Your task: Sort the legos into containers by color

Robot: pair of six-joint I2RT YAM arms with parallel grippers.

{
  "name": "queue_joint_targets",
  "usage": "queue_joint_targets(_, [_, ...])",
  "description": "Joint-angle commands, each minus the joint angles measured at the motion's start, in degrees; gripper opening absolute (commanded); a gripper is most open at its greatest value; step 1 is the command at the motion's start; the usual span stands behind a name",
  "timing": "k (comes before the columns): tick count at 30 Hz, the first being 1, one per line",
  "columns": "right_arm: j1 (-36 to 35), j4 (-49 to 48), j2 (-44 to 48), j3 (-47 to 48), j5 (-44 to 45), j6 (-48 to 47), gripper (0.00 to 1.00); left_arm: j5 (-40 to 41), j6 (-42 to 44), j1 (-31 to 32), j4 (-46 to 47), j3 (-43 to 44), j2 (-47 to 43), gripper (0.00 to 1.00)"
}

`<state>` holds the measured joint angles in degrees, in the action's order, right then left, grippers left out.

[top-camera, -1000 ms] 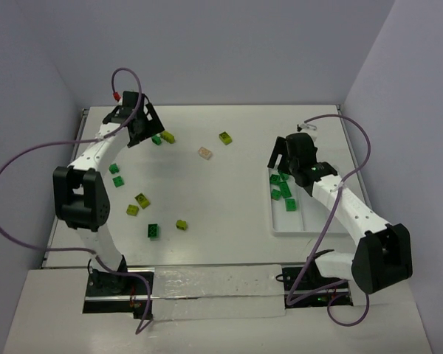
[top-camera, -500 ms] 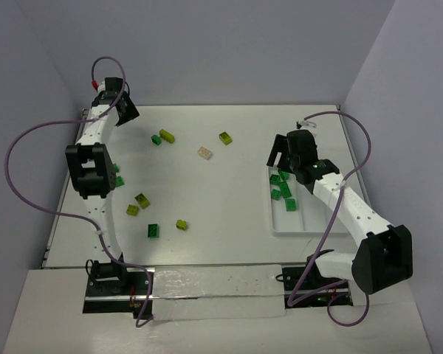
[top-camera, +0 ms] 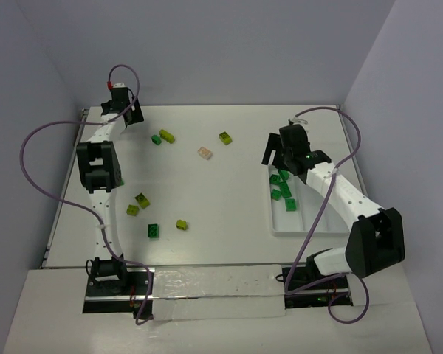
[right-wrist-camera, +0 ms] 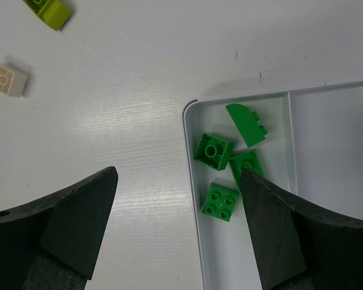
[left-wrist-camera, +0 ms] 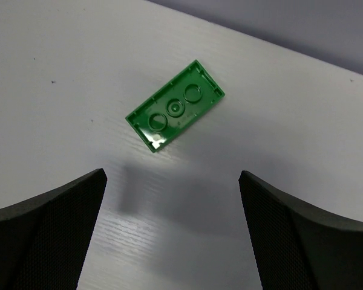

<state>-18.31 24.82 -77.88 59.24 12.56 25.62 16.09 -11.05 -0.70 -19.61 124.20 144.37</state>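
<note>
My left gripper [top-camera: 127, 113] is open and empty at the far left back of the table. In the left wrist view it [left-wrist-camera: 172, 181] hangs just short of a dark green brick [left-wrist-camera: 175, 113] that lies studs down. My right gripper [top-camera: 278, 157] is open and empty over the far left corner of the white tray [top-camera: 314, 221]. In the right wrist view it [right-wrist-camera: 178, 176] straddles the tray's left rim [right-wrist-camera: 192, 181]. Several dark green bricks [right-wrist-camera: 213, 151] lie in the left compartment. A peach brick [top-camera: 204, 153] and yellow-green bricks [top-camera: 226, 138] lie on the table.
More loose bricks lie left of centre: a yellow-green one [top-camera: 166, 136], a dark green one [top-camera: 156, 140], two yellow-green ones [top-camera: 142, 200], a dark green one [top-camera: 153, 231] and a yellow-green one [top-camera: 181, 224]. The tray's other two compartments [right-wrist-camera: 333, 145] hold nothing that shows.
My left gripper has pulled back from the bricks near the back to the far left corner, its arm straightening out. My right gripper has shifted slightly toward the back left.
</note>
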Motion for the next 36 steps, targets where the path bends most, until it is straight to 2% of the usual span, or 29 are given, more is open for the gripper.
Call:
queue_joint_targets(1, [-0.6,1.1,-1.1,4.1,0.1,-1.1,0.89,-5.5,0.6,-2.6,5.6,5.1,3.0,0.99])
queue_joint_targets(7, [-0.7,1.7,-3.1,5.8,-0.1,-1.5,0.90,-10.6,-1.3,-3.9,4.9,9.2,7.0,0.99])
queue_joint_targets(11, [-0.7,2.1,-4.2,6.6,0.0,-1.5,0.90,-11.5,-2.1,-4.7,2.8,13.3,9.8,0.99])
queue_joint_targets(13, [-0.7,2.2,-4.4,7.0,0.2,-1.5,0.90,-11.8,-1.8,-4.7,3.4,12.7,9.9,0.99])
queue_joint_targets(26, [-0.8,2.5,-4.9,7.9,0.7,-1.3,0.90,-15.6,5.9,-3.1,5.3,14.2,11.0,0.98])
queue_joint_targets(30, [-0.8,2.6,-5.0,7.8,0.9,-1.3,0.90,-15.4,7.6,-2.2,5.6,13.5,10.6,0.92])
queue_joint_targets(36, [-0.8,2.7,-5.2,8.0,1.1,-1.2,0.90,-14.8,8.6,-1.4,5.8,12.8,10.3,0.66])
